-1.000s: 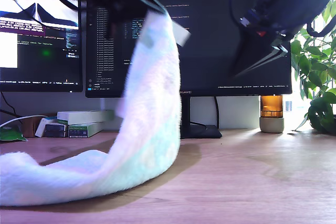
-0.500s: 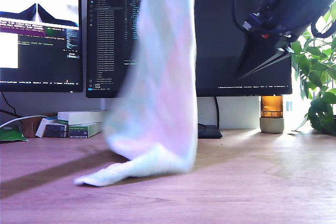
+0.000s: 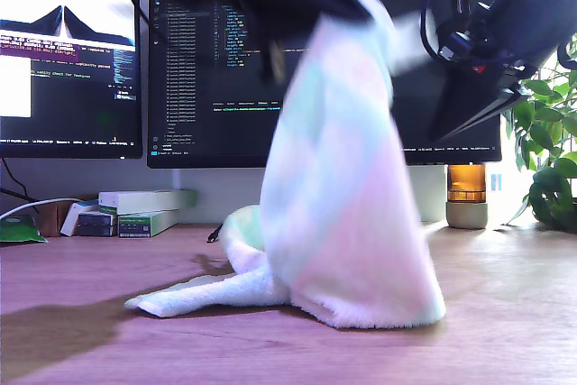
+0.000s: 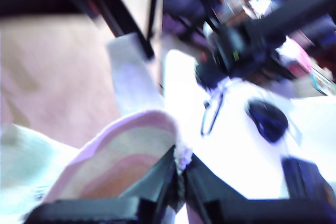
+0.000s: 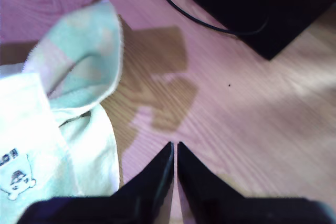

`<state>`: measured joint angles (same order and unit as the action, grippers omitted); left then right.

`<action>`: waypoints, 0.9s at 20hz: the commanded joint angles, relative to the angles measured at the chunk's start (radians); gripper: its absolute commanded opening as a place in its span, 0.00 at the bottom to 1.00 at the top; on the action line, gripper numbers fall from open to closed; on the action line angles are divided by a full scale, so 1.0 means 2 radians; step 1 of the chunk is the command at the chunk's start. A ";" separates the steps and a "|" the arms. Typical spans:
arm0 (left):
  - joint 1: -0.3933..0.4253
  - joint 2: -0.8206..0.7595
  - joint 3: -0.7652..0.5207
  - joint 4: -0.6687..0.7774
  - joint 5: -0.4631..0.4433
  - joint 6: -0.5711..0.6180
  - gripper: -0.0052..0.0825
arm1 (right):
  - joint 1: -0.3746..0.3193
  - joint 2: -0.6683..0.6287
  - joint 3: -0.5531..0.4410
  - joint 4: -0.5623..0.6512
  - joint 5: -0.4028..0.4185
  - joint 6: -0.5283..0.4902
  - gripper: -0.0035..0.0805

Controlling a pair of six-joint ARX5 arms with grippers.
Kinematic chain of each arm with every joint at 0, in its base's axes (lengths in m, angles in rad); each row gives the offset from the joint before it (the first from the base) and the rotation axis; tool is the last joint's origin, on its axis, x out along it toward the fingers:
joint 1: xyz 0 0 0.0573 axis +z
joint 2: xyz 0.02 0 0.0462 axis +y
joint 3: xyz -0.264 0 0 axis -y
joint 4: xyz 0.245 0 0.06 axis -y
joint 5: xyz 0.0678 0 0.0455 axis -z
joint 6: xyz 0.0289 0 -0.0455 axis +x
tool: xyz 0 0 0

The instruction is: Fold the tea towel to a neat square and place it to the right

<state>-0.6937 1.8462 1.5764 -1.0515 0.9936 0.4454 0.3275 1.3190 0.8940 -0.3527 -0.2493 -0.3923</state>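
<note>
Above desk (image 3: pixel 505 313), first pincer (image 4: pixel 180 169) high, clutching tea towel (image 3: pixel 347 223)

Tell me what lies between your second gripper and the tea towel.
Nothing but bare wooden desk. In the second wrist view my second gripper hangs shut and empty over it, with the tea towel off to one side and only shadow between.

two monitors (image 3: pixel 270 87), white boxes (image 3: pixel 144 200), plant (image 3: pixel 550 169), amber lamp (image 3: pixel 466 194)

An office desk. Two monitors (image 3: pixel 225 60) showing code stand on the wooden desktop (image 3: pixel 505 313). A potted plant (image 3: pixel 545 151) sits beside them.
</note>
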 commanded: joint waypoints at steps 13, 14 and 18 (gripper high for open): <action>0.013 0.013 -0.058 -0.146 -0.231 -0.006 0.03 | 0.062 0.043 0.004 -0.019 -0.177 -0.207 0.03; 0.013 0.013 -0.058 -0.151 -0.240 -0.011 0.03 | 0.078 0.059 0.004 -0.005 -0.177 -0.223 0.03; 0.013 0.013 -0.058 -0.155 -0.305 -0.044 0.03 | 0.111 0.098 0.010 0.062 -0.174 -0.234 0.03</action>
<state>-0.6659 1.8561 1.4696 -1.3579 0.4038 0.3790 0.5510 1.5200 0.8959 -0.2485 -0.5941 -0.8642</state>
